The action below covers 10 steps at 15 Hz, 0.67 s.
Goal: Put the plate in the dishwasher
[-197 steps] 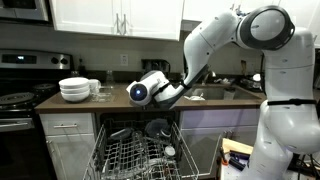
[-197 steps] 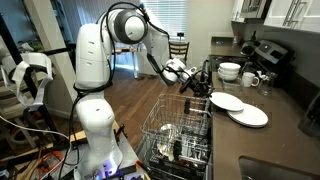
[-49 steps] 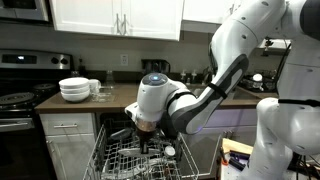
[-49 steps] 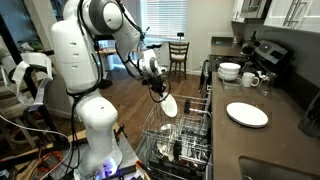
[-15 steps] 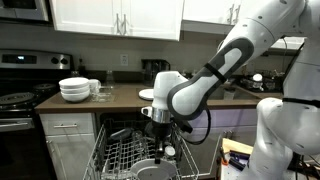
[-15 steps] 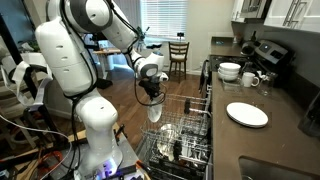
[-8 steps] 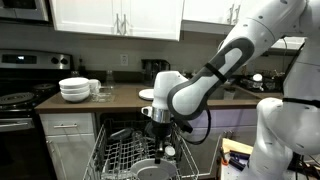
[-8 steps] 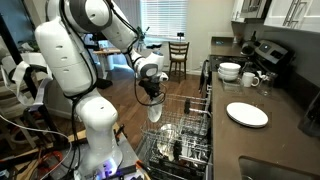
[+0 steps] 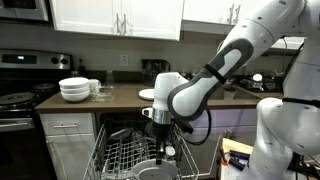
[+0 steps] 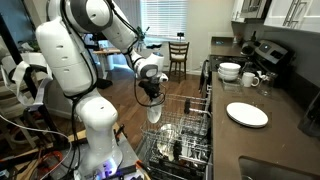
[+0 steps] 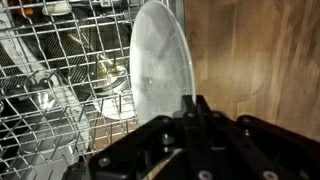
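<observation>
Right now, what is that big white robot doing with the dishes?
The robot's gripper is shut on the rim of a small white plate. It holds the plate upright at the outer edge of the pulled-out rack of the dishwasher. Whether the plate touches the tines cannot be told. A second plate lies on the counter, and a stack of white bowls sits farther along it.

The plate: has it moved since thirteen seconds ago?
Yes. In an exterior view the plate went left from the counter, and now hangs on edge above the dishwasher.
</observation>
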Available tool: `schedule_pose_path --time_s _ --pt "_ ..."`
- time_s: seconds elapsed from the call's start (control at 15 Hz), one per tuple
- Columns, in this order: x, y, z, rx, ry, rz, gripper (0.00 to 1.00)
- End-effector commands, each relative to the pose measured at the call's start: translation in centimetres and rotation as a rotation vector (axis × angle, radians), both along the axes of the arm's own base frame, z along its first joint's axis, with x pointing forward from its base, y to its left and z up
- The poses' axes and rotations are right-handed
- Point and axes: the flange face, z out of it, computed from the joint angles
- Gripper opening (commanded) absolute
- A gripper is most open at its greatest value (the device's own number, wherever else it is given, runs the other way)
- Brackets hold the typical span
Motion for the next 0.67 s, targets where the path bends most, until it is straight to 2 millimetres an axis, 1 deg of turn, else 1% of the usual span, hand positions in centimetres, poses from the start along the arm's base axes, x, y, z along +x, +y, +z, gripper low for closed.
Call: schedule_pose_path --time_s 0.0,0.33,0.6 --pt "-1.2 -0.6 -0.3 -0.003 0.002 -0.027 0.01" --pt "-2.8 -2.1 -1.4 0.004 0.030 -0.059 0.01" --pt "-3.2 -2.6 -2.4 -0.024 0.064 -0.015 0.01"
